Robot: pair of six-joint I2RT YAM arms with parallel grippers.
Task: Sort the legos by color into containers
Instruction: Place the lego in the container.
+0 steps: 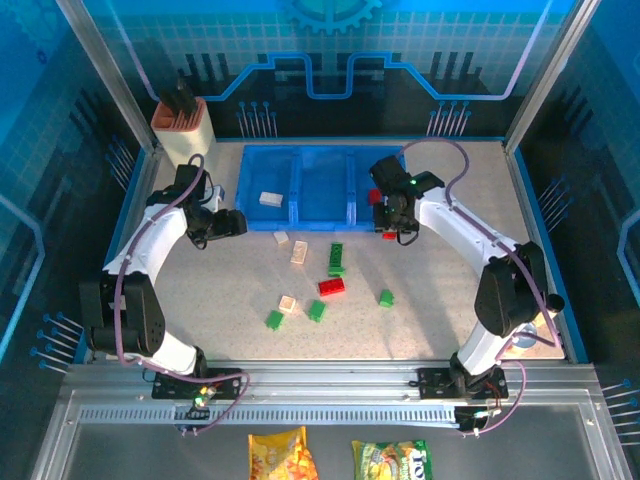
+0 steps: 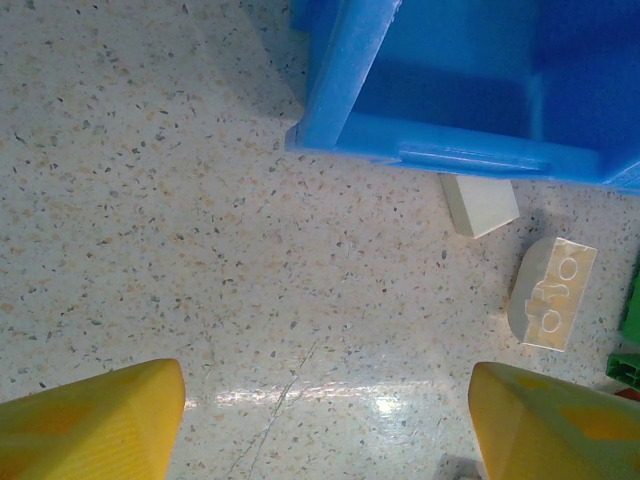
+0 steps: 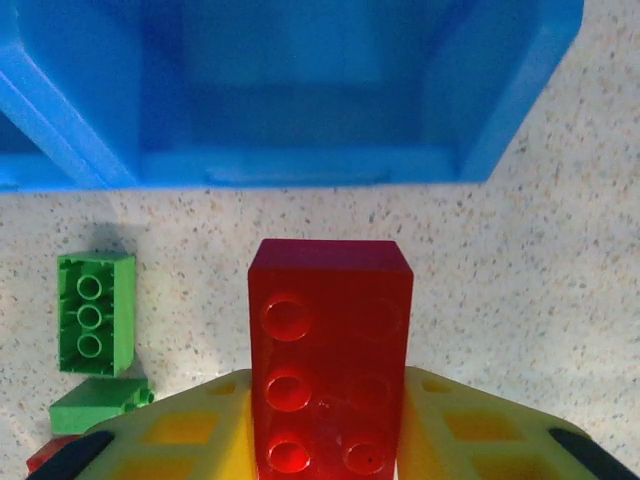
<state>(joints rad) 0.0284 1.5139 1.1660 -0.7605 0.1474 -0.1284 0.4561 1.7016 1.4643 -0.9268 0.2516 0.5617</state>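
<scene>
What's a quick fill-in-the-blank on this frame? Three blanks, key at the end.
1. The right fingers are shut on a ____ lego.
2. The left fingers stand ____, with nothing between them.
3. In the top view, the cream lego inside the containers lies in the ____ bin.
Missing words: red; open; left.

Green brick [image 2: 633, 305] — mostly off-frame
</scene>
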